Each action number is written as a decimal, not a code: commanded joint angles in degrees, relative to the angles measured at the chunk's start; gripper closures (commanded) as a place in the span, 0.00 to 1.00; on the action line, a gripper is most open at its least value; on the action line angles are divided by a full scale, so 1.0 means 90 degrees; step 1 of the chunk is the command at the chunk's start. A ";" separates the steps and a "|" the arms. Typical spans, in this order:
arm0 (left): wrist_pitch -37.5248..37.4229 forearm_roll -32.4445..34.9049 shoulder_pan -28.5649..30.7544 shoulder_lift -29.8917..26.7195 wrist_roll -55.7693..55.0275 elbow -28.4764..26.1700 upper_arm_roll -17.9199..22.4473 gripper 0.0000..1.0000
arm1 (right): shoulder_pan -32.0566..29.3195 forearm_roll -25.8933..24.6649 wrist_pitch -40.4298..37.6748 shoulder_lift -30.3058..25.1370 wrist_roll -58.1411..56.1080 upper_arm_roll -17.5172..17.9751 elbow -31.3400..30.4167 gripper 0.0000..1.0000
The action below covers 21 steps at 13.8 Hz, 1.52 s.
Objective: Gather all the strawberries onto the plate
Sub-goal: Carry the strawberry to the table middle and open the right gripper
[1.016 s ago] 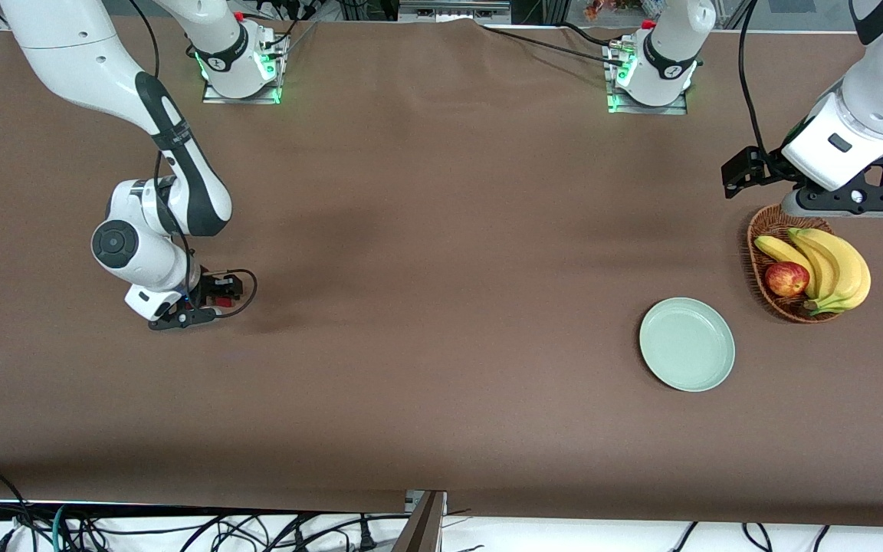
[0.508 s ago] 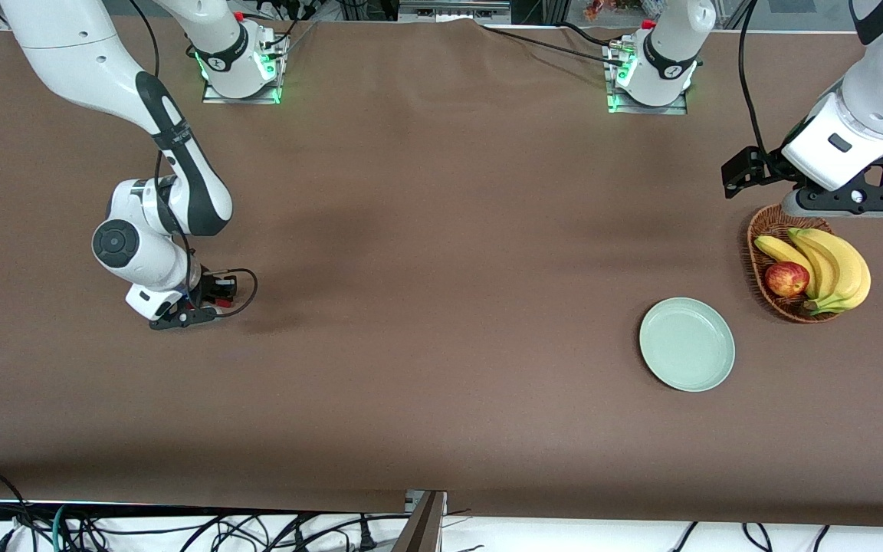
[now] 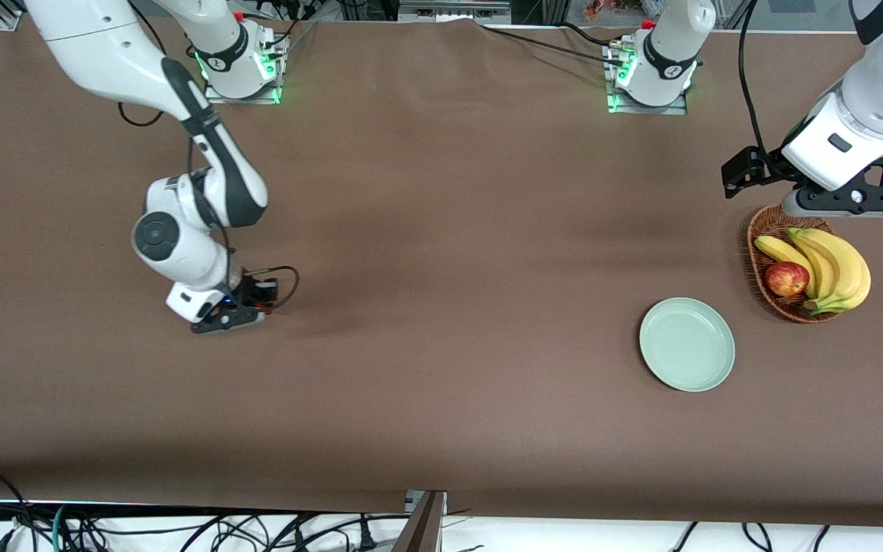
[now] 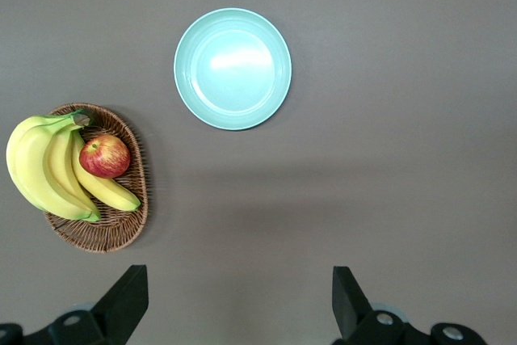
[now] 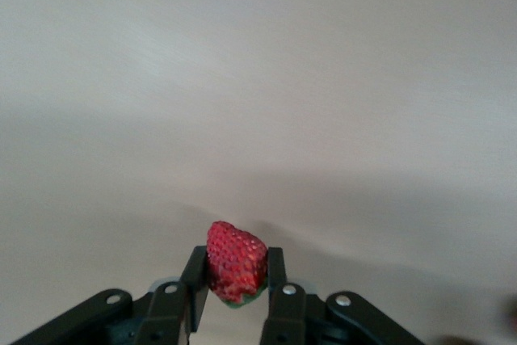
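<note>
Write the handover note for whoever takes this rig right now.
Right tool: shut on a strawberry, over the table at the right arm's end.
Left tool: open, empty, waiting above the basket of bananas and an apple.
Plate: empty, beside the basket, nearer the front camera.
Done: one berry gripped.
Left: carry it to the plate; two other strawberries are in view, blurred, at the right wrist view's lower right edge.

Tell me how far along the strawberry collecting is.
Nothing is delivered: the plate holds no berries. In hand: the right pincer is shut on one strawberry toward the right arm's end of the table. The left pincer waits open above the basket. Two other strawberries are in view, blurred, at the right wrist view's lower right edge.
</note>
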 commanded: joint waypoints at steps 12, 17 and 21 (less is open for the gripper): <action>-0.0134 -0.0107 0.0020 0.0048 0.0045 0.0167 -0.0025 0.00 | 0.3669 0.0076 0.0285 0.2944 0.6633 -0.0016 0.4308 0.93; -0.0124 -0.0107 0.0020 0.0048 0.0035 0.0167 -0.0025 0.00 | 0.3896 0.0086 0.0765 0.3209 0.6781 -0.0016 0.4349 0.86; -0.0134 -0.0107 0.0020 0.0048 0.0035 0.0167 -0.0025 0.00 | 0.3789 0.0018 0.0533 0.3015 0.6596 -0.0045 0.4359 0.00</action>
